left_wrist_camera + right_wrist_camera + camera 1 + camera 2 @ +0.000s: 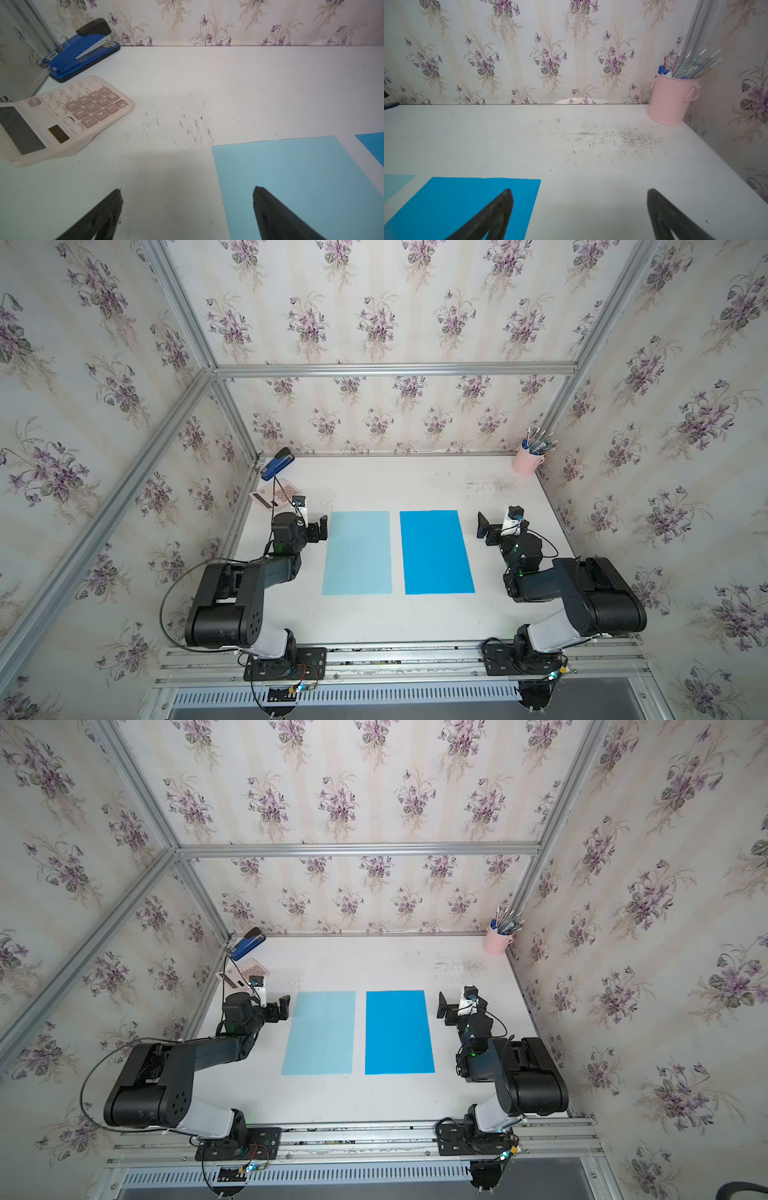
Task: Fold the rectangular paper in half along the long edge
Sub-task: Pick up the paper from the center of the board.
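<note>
Black fingers of the left gripper stand wide apart with nothing between them. In the left wrist view one finger shows over the far corner of the pale blue rectangular sheet of paper, its mate over bare table. In both top views the left gripper sits just beside that sheet's outer long edge, near its far end.

The right gripper is equally spread and empty, one finger showing over the bright blue rectangular sheet of paper. In a top view the right gripper stands near that sheet's outer long edge, clear of it.

Both sheets lie flat and unfolded in the middle of the white tabletop, long edges parallel, a narrow strip of table between them.

Beyond the left gripper rests a pale pink desk calculator, then a blue and black stapler in the far corner. The opposite far corner holds a pink metal bucket of pens.
</note>
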### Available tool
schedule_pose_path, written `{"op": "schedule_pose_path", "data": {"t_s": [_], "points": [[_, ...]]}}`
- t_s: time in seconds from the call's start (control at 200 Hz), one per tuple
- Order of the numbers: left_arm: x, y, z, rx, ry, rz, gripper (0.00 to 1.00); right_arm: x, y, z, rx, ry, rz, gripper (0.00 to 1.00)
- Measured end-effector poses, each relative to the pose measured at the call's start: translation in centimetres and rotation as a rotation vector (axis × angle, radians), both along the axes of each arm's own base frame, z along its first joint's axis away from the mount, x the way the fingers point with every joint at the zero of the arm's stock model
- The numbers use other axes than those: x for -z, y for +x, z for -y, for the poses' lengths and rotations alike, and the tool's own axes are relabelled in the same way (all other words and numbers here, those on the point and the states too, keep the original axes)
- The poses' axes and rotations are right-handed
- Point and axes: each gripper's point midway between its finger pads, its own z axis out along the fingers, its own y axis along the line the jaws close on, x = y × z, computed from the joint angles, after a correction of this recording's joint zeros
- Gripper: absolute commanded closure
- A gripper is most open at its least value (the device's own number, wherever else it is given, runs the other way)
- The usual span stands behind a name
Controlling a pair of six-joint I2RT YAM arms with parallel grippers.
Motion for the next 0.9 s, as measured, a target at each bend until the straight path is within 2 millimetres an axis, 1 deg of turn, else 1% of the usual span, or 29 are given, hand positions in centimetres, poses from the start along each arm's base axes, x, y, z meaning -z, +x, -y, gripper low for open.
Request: {"op": "schedule_pose_path", "data": {"t_s": [0.899], "points": [[0.08, -0.05, -0.22, -0.014, 0.007, -0.005, 0.00, 0.00, 0.00, 0.00, 0.000, 0.000, 0.000, 0.00]]}}
